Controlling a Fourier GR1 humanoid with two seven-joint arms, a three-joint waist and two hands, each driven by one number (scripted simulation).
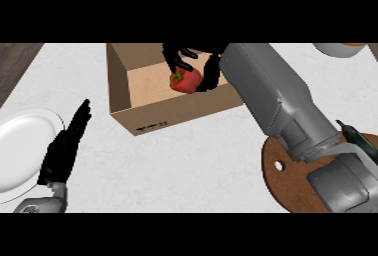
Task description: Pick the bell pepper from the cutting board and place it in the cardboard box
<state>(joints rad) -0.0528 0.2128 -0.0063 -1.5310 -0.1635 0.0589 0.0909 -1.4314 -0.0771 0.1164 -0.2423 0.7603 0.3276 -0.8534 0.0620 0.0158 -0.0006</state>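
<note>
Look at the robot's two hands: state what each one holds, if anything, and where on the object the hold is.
The right hand holds the red bell pepper from above, fingers curled over its top, over the cardboard box. The left hand holds nothing.

A red bell pepper (186,81) is held by the right hand (193,59) inside the cardboard box (148,119).

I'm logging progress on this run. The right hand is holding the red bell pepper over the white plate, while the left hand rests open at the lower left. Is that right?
Not quite. The right hand holds the red bell pepper over the open cardboard box, not over the white plate. The head view shows this. The left hand does rest open at the lower left, beside that plate.
</note>
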